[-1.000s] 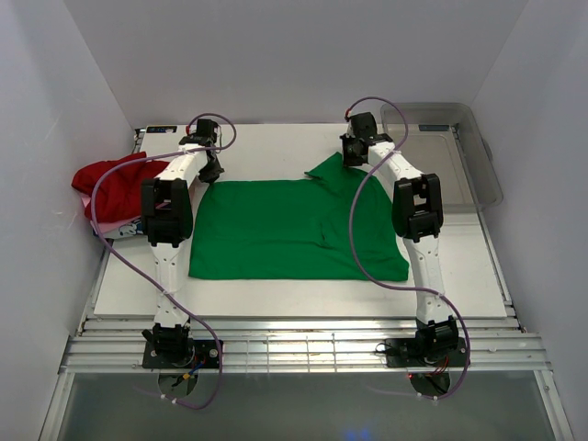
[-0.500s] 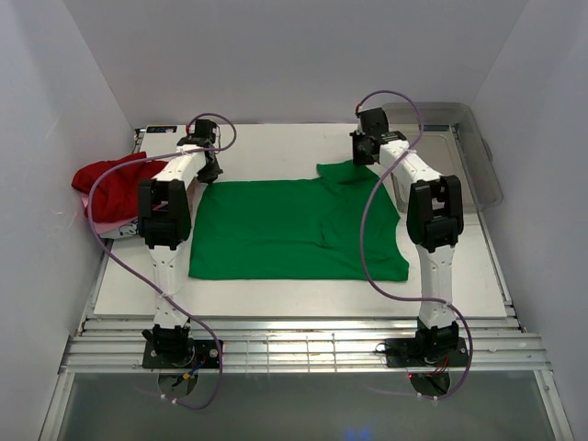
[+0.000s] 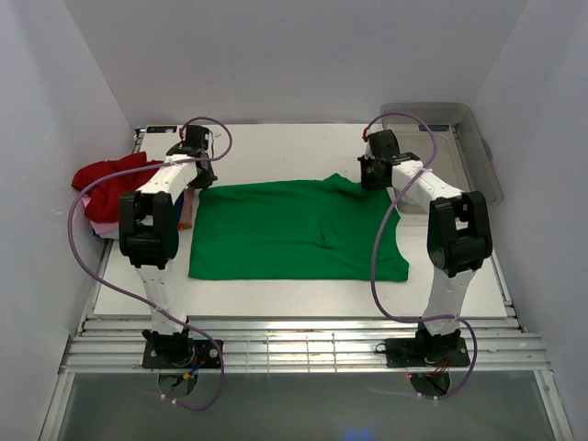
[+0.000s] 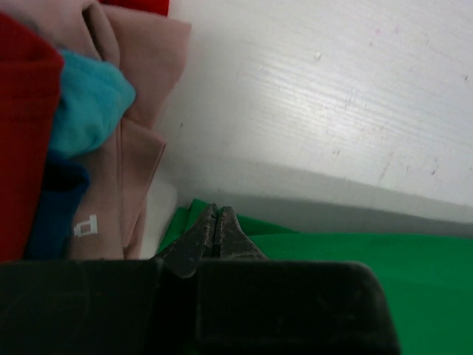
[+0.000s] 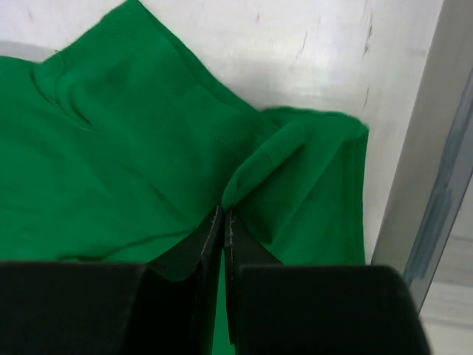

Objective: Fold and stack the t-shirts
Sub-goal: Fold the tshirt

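While left gripper (image 4: 215,216) and right gripper (image 5: 224,214) pinch one green t-shirt (image 3: 294,230), one red t-shirt (image 3: 110,179), one pink t-shirt (image 4: 148,59) heaped.

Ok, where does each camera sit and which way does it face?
Top: above, behind the arm bases, looking down on the table; left arm and right arm whole.
Left wrist: looks along the left pincer, shut on the green shirt's corner; red shirt beside.
Right wrist: looks along the right pincer, shut on a fold.
Shared: the green shirt, in all three.
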Controlling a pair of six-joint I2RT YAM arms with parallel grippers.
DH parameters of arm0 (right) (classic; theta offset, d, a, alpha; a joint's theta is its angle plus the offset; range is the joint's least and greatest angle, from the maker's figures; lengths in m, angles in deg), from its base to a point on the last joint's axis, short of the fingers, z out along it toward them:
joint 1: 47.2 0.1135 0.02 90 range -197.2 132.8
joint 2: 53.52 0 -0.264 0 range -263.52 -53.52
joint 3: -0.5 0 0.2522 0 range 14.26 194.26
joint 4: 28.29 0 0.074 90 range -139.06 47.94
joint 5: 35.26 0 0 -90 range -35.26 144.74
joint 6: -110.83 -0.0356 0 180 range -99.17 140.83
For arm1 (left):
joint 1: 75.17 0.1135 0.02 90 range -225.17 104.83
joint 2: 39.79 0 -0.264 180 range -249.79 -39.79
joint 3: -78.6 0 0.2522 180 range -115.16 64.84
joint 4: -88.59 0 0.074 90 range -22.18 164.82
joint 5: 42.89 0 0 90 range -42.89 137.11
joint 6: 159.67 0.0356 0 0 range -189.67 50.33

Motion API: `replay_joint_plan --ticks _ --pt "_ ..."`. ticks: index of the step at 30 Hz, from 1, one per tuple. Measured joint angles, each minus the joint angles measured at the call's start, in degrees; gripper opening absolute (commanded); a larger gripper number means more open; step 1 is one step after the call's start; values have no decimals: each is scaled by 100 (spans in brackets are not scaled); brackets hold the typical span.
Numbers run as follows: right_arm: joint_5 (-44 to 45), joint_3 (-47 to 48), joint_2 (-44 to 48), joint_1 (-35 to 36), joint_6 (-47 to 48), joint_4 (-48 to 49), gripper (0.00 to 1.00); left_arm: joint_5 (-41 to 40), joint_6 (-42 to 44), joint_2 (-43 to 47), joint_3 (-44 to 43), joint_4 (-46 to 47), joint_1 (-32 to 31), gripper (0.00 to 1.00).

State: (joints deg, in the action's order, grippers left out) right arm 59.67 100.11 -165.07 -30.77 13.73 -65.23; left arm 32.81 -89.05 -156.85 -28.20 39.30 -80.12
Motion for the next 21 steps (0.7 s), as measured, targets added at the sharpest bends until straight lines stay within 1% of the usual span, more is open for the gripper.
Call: replay_joint_plan --ticks 6,13,21 --pt "-20 -955 841 66 -42 -13 8 46 68 516 719 81 0 0" --pt "-20 -1676 1921 164 -153 70 8 70 114 988 1473 125 0 0" --pt "-17 -2446 2594 275 -219 20 8 90 153 1598 2072 129 0 0"
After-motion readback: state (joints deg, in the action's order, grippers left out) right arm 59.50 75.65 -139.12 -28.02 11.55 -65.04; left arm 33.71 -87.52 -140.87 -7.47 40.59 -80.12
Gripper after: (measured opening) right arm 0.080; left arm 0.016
